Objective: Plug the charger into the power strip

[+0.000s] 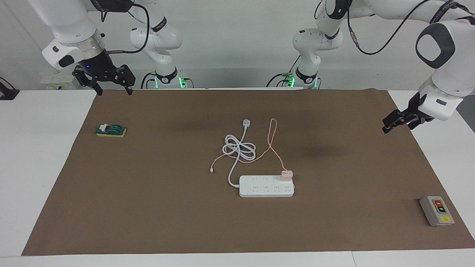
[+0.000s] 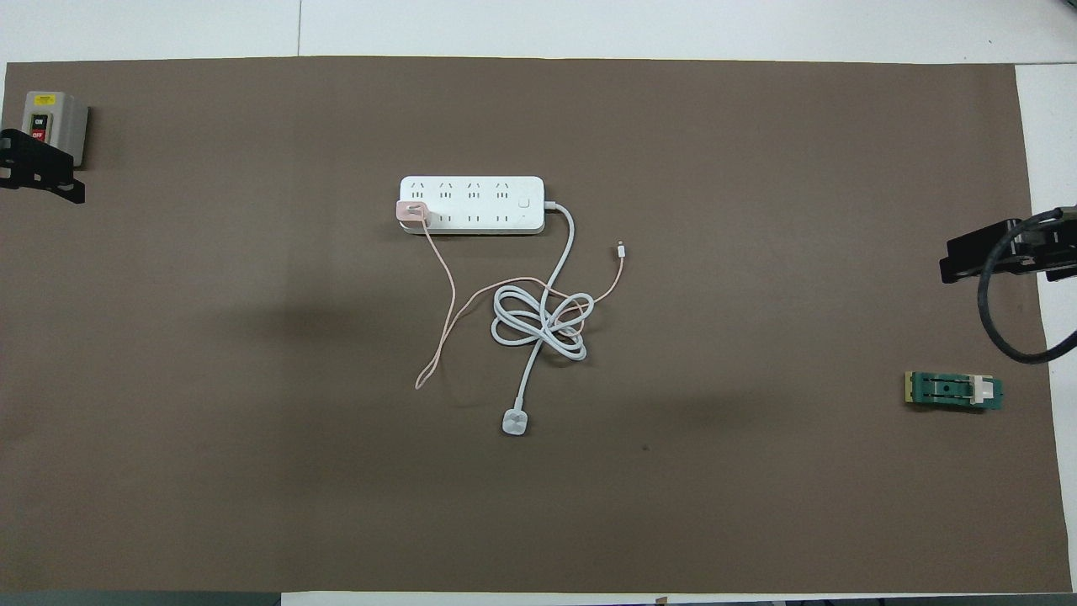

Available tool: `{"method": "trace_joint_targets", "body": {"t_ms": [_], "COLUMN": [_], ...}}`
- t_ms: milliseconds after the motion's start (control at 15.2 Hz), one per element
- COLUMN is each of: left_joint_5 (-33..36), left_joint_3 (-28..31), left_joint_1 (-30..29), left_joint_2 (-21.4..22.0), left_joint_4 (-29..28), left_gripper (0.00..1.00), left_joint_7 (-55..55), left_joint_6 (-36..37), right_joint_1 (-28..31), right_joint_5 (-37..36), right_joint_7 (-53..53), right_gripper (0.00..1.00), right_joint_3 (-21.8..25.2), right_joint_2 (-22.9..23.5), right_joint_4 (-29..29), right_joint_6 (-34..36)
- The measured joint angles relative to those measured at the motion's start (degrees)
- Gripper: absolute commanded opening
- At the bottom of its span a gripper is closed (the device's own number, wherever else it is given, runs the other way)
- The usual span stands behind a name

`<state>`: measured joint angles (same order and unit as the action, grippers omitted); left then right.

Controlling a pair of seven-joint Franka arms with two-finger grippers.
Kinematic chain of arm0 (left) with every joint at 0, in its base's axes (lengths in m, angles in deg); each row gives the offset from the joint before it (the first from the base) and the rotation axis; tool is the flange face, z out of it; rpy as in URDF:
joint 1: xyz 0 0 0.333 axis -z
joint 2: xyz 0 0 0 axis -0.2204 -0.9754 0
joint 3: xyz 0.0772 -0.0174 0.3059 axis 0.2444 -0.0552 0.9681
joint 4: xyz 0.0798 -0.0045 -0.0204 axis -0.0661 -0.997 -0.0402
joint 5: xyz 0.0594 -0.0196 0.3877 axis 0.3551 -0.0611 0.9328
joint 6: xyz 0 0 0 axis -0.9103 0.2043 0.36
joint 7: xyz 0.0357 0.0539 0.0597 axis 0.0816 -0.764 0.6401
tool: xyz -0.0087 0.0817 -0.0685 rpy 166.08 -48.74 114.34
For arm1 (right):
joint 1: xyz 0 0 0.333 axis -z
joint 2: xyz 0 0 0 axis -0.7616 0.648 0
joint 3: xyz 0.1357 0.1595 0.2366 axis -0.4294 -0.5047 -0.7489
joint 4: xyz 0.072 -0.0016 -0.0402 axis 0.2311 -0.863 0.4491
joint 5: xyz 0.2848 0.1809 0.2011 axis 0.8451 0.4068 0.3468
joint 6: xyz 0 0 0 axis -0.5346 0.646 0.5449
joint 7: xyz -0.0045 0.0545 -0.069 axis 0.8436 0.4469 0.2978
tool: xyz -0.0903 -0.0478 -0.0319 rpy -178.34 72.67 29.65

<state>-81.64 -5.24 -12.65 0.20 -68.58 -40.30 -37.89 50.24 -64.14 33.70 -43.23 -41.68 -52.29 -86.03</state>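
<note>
The white power strip (image 1: 266, 186) lies flat in the middle of the brown mat, and it also shows in the overhead view (image 2: 471, 204). The pale-pink charger (image 1: 286, 174) stands in a socket at the strip's end toward the left arm, in the row nearer the robots; it also shows in the overhead view (image 2: 412, 212). Its thin pink cable (image 1: 273, 133) loops toward the robots. My left gripper (image 1: 399, 126) is open and empty, raised over the mat's edge at the left arm's end (image 2: 42, 168). My right gripper (image 1: 113, 89) waits open over the mat's edge at the right arm's end.
The strip's thick white cord (image 1: 239, 148) lies coiled nearer the robots and ends in a white plug (image 1: 246, 122). A grey box with red and black buttons (image 1: 436, 210) sits at the left arm's end. A green and yellow block (image 1: 110, 130) sits at the right arm's end.
</note>
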Motion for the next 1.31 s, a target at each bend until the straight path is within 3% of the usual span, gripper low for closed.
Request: {"method": "trace_joint_targets", "body": {"t_ms": [328, 591, 1314], "left_joint_5": [0.0, 0.0, 0.7], "left_joint_3": [-0.1, -0.2, -2.9], "left_joint_1": [0.0, 0.0, 0.3], "left_joint_2": [11.9, 19.0, 18.2], "left_joint_4": [-14.3, -24.6, -26.0], "left_gripper": [1.0, 1.0, 1.0], "left_joint_7": [0.0, 0.0, 2.6], "left_joint_6": [-1.1, -7.5, -9.3], "right_joint_1": [0.0, 0.0, 0.0], "right_joint_5": [0.0, 0.0, 0.0], "right_joint_7": [0.0, 0.0, 0.0], "right_gripper": [1.0, 1.0, 1.0], "right_joint_3": [0.0, 0.0, 0.1], "right_joint_2": [0.0, 0.0, -0.7], "right_joint_4": [0.0, 0.0, -2.6], "right_joint_6": [0.0, 0.0, -1.0]}}
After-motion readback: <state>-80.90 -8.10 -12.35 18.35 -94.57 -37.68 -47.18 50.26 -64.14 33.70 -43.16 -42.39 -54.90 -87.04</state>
